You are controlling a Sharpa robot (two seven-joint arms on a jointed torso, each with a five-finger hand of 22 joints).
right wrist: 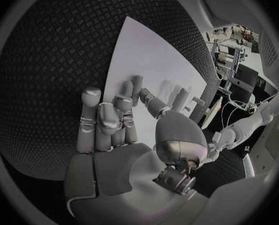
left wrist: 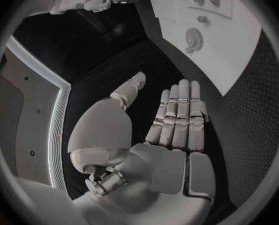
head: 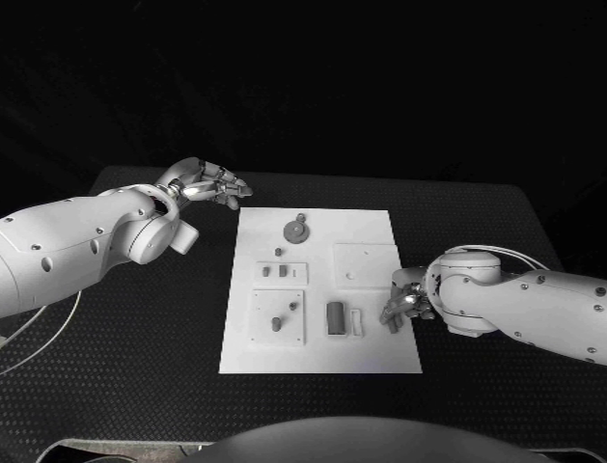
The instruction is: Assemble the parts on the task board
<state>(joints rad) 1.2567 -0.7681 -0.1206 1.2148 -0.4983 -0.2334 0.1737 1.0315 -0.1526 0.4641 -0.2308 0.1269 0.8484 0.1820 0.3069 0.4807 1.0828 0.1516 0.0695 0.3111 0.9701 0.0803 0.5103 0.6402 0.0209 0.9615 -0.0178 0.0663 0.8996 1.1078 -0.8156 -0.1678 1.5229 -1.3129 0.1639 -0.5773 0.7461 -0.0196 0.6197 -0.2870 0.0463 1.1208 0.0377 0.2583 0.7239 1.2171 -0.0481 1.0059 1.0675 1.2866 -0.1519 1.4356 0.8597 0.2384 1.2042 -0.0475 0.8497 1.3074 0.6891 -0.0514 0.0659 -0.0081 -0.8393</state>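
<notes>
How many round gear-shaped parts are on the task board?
1: the gear lies at the far end of the task board, near the left hand. The right hand may hide others.

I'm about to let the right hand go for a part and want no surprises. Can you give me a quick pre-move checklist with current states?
1. Left hand away from the task board: ok, it hovers off the board's far left corner, holding nothing, fingers extended.
2. Right hand at the board's right edge: ok.
3. Right hand holding a part: cannot tell, its fingers hide what lies under them.
4. Gear-shaped part lying flat on the board: ok.
5. Dark cylinder lying on its side beside the right hand, free of it: ok.
</notes>
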